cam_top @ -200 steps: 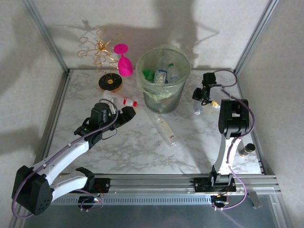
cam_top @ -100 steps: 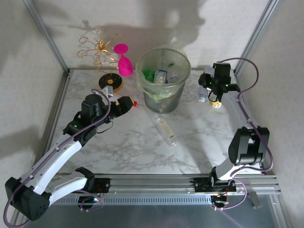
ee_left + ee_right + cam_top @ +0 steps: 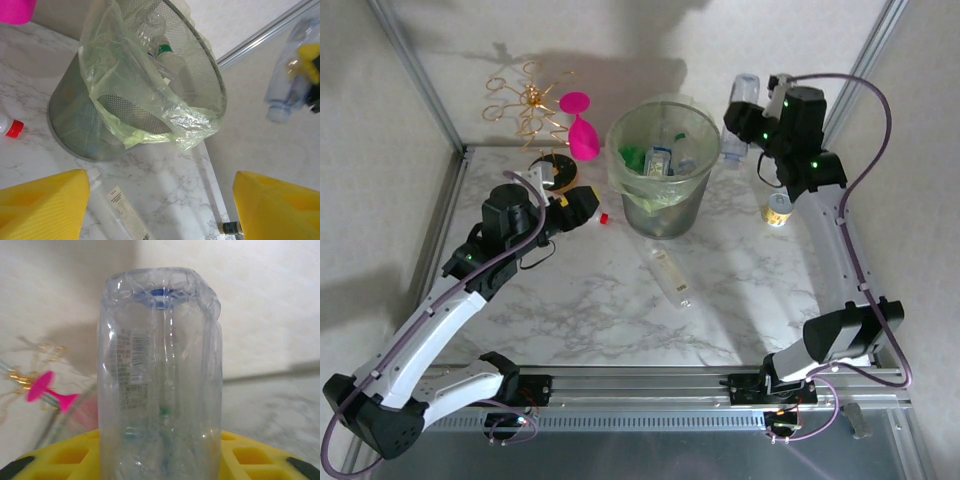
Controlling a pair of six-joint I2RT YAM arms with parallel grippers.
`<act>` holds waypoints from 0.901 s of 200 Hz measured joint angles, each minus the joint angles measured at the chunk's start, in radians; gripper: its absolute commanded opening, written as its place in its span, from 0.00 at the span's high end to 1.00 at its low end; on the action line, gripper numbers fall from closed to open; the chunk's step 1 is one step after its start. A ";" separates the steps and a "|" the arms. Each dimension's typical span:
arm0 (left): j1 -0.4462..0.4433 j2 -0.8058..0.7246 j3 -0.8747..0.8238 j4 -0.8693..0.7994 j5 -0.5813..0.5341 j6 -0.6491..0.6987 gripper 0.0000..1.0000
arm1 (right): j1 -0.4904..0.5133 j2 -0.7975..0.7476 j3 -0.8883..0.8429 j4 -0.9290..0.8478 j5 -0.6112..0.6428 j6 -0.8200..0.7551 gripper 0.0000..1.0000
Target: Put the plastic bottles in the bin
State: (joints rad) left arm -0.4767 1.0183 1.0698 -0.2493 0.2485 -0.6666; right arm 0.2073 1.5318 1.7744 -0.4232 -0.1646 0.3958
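Observation:
The bin [image 3: 665, 205], a grey mesh wastebasket lined with a pale green bag, stands at the back middle and holds several plastic bottles [image 3: 665, 155]. My right gripper [image 3: 748, 118] is raised just right of the bin's rim, shut on a clear bottle [image 3: 743, 95] that stands bottom-up between the yellow pads [image 3: 160, 380]. My left gripper [image 3: 582, 204] hangs open left of the bin [image 3: 150, 95], with nothing between its fingers [image 3: 45, 205]. A red-capped bottle [image 3: 601, 216] lies beside it on the table [image 3: 12, 127]. A flat clear bottle [image 3: 670, 278] [image 3: 117, 205] lies in front of the bin.
A pink goblet [image 3: 582, 130] and a gold wire stand [image 3: 535, 115] sit at the back left. A short can with a yellow label [image 3: 778, 210] stands right of the bin. Metal frame posts edge both sides of the marble table [image 3: 620, 320].
My right arm has lifted the clear bottle from the table and carried it up and back to beside the bin's rim. My left arm has risen, staying near the red-capped bottle.

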 measured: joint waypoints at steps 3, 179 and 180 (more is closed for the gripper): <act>0.000 0.002 0.000 -0.001 0.000 0.002 0.25 | 0.006 0.012 0.019 0.000 -0.005 0.002 0.55; 0.009 0.010 0.000 -0.040 -0.010 0.039 0.25 | 0.158 0.419 0.258 -0.135 -0.026 0.014 0.51; 0.009 0.010 0.000 -0.040 -0.011 0.039 0.25 | 0.158 0.419 0.258 -0.135 -0.026 0.014 0.51</act>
State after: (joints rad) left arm -0.4679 1.0279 1.0695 -0.2890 0.2379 -0.6273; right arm 0.3653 1.9511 2.0327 -0.5587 -0.1902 0.4095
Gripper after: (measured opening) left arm 0.756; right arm 0.482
